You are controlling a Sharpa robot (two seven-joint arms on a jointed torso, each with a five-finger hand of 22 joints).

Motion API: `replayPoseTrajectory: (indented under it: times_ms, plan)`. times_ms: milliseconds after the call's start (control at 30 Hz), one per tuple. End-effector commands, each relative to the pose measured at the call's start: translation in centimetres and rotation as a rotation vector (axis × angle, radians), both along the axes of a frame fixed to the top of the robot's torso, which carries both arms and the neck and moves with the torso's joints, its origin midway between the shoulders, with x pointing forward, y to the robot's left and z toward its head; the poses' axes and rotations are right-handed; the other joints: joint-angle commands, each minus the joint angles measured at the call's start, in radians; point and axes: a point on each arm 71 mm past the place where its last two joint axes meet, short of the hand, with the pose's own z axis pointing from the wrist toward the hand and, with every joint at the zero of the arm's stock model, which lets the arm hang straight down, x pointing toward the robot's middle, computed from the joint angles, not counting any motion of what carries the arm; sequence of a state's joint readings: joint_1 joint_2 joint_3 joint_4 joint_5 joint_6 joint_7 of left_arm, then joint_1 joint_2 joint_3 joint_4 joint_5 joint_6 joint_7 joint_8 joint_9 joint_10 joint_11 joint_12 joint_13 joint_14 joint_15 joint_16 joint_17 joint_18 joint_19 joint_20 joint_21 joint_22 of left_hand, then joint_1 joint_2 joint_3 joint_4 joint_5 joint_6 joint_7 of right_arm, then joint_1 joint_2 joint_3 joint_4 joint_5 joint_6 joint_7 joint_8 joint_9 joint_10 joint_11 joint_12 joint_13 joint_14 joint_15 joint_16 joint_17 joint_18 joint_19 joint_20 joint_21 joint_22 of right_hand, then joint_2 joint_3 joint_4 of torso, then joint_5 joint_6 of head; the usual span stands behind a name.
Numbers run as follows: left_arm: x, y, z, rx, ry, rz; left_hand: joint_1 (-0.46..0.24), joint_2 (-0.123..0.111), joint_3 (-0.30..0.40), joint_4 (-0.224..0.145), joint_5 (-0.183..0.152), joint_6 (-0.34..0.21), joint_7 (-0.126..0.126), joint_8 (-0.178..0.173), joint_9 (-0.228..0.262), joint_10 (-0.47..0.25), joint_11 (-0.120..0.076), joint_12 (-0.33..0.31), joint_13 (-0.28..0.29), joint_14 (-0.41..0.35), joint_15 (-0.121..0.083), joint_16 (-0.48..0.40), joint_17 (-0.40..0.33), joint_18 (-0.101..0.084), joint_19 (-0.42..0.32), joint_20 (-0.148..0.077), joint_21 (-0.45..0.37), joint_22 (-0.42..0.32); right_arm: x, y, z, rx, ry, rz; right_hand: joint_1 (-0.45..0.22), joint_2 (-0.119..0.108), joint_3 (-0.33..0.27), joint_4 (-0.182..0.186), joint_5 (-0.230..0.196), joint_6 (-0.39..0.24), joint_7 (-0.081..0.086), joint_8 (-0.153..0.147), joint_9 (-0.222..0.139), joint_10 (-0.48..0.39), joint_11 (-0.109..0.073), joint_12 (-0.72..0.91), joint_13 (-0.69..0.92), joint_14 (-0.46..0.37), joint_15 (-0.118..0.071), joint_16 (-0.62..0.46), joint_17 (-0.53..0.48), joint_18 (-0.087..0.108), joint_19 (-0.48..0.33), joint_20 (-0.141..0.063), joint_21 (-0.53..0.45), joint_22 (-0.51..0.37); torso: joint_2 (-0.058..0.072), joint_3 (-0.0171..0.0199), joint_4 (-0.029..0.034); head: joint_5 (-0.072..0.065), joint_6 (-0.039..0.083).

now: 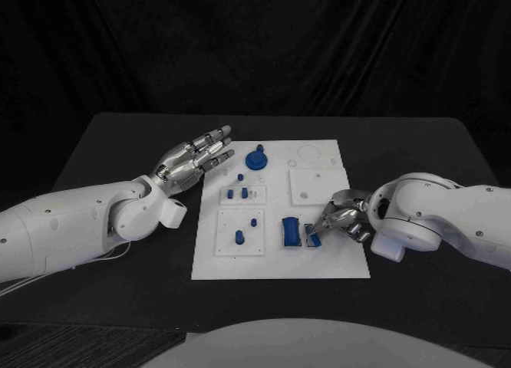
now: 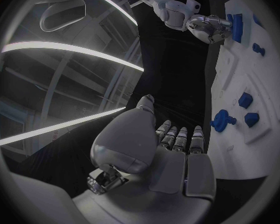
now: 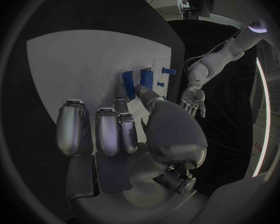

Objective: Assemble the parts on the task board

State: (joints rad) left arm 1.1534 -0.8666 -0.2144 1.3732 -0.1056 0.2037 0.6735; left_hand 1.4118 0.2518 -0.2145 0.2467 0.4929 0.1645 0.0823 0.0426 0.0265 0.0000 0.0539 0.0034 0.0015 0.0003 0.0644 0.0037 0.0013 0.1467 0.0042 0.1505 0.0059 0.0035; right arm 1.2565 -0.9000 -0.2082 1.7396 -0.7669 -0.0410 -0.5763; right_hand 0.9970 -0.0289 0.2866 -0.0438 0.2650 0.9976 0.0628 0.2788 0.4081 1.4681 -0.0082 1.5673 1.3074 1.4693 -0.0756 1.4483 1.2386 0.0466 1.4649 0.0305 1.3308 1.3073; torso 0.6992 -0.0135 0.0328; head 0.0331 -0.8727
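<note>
With your right hand (image 1: 342, 217) curled around the small blue block (image 1: 313, 235) at the white task board's (image 1: 322, 264) five o'clock (left hand (image 1: 196, 159) open, idle), keep it upright while seating.

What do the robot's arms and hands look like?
Both arms are smooth, rounded white shells. The left arm has small dark dots and a thin white cable under it. The left hand and right hand are shiny silver metal, with many jointed fingers.
</note>
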Motion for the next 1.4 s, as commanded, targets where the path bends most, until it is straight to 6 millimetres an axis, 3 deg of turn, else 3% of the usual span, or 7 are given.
replayPoseTrajectory:
  times_ms: [33, 267, 433, 867, 933, 1133, 1400]
  plan:
    - [-0.07, -0.14, 0.06, -0.017, 0.0, -0.01, 0.011, -0.003, -0.001, -0.005, 0.004, -0.001, 0.007, 0.004, 0.001, 0.0, 0.004, -0.003, -0.002, 0.0, -0.001, -0.004, -0.001, 0.019, -0.001, 0.009, -0.003, 0.001, -0.18, 0.0, -0.23, -0.022, 0.015, 0.013, -0.017, 0.001, -0.017, 0.013, -0.029, -0.009, 0.001, 0.005, 0.002, 0.103, -0.006, 0.004, 0.263, 0.047, -0.005, -0.006, -0.002, 0.011, 0.025, -0.003, -0.004, 0.186, 0.0, -0.0001, 0.0002, 0.0, 0.0]
    - [-0.1, -0.14, 0.05, -0.017, 0.002, -0.012, 0.012, -0.002, 0.0, -0.007, 0.006, -0.001, 0.008, 0.004, 0.001, 0.0, 0.004, -0.003, -0.001, 0.0, 0.0, -0.004, -0.001, 0.019, -0.001, 0.01, -0.003, 0.001, -0.14, -0.06, -0.21, -0.024, 0.006, 0.006, -0.037, 0.014, -0.038, 0.046, -0.044, -0.007, 0.001, 0.008, 0.003, 0.103, -0.006, 0.004, 0.263, 0.047, -0.005, -0.007, -0.004, 0.011, 0.025, -0.002, -0.007, 0.186, 0.0, 0.0, -0.0001, 0.0, 0.0]
    - [-0.11, -0.12, 0.04, -0.016, 0.003, -0.012, 0.015, -0.002, 0.002, -0.01, 0.01, -0.001, 0.008, 0.005, 0.001, 0.0, 0.005, -0.003, -0.001, 0.0, 0.001, -0.004, -0.001, 0.02, -0.001, 0.011, -0.003, 0.001, -0.14, -0.06, -0.2, -0.022, 0.002, 0.003, -0.052, 0.032, -0.047, 0.073, -0.021, -0.001, -0.002, 0.012, 0.004, 0.103, -0.008, 0.004, 0.263, 0.047, -0.007, -0.006, -0.004, 0.012, 0.025, -0.003, -0.007, 0.186, 0.0, -0.0003, 0.0003, -0.001, 0.0]
    - [-0.11, -0.13, 0.03, -0.016, 0.006, -0.015, 0.02, -0.002, 0.005, -0.018, 0.017, 0.001, 0.009, 0.006, 0.001, 0.0, 0.006, -0.003, -0.001, 0.0, 0.002, -0.004, -0.001, 0.02, -0.001, 0.013, -0.003, 0.001, -0.06, -0.16, -0.04, -0.01, -0.022, -0.022, -0.058, 0.048, -0.051, 0.096, 0.002, 0.024, -0.012, 0.03, 0.014, 0.103, -0.016, 0.004, 0.263, 0.047, -0.012, -0.005, -0.002, 0.012, 0.025, -0.007, -0.007, 0.186, 0.0, 0.0004, -0.0004, 0.003, 0.0]
    - [-0.11, -0.14, 0.02, -0.015, 0.006, -0.015, 0.021, -0.002, 0.007, -0.02, 0.019, 0.001, 0.009, 0.006, 0.001, 0.001, 0.006, -0.003, -0.001, 0.0, 0.002, -0.004, -0.001, 0.02, -0.001, 0.013, -0.003, 0.001, -0.06, -0.22, 0.01, -0.007, -0.028, -0.029, -0.056, 0.049, -0.058, 0.104, 0.008, 0.068, -0.034, 0.076, 0.051, 0.103, -0.033, 0.004, 0.263, 0.048, -0.027, -0.003, 0.002, 0.012, 0.026, -0.018, -0.006, 0.187, 0.0, 0.0007, -0.0004, 0.003, 0.0]
    - [-0.1, -0.15, 0.0, -0.015, 0.007, -0.016, 0.022, -0.002, 0.008, -0.022, 0.02, 0.001, 0.01, 0.006, 0.001, 0.001, 0.006, -0.003, -0.001, 0.0, 0.003, -0.004, -0.001, 0.02, -0.001, 0.013, -0.003, 0.001, -0.04, -0.38, 0.1, -0.001, -0.039, -0.044, -0.048, 0.046, -0.067, 0.123, 0.009, 0.057, -0.051, 0.15, 0.143, 0.103, -0.05, 0.004, 0.263, 0.049, -0.041, -0.003, 0.003, 0.011, 0.028, -0.035, -0.004, 0.187, 0.0, 0.0004, 0.0, 0.003, 0.0]
    - [-0.1, -0.12, -0.03, -0.015, 0.009, -0.017, 0.023, -0.001, 0.008, -0.024, 0.021, 0.001, 0.01, 0.006, 0.001, 0.001, 0.006, -0.003, -0.001, 0.0, 0.003, -0.004, -0.001, 0.02, -0.001, 0.013, -0.003, 0.001, -0.04, -0.65, 0.17, 0.002, -0.047, -0.056, -0.045, 0.044, -0.069, 0.127, 0.01, 0.042, -0.051, 0.166, 0.168, 0.103, -0.052, 0.004, 0.263, 0.049, -0.043, -0.003, 0.002, 0.011, 0.028, -0.037, -0.005, 0.187, -0.001, 0.0008, 0.0003, 0.003, 0.0]
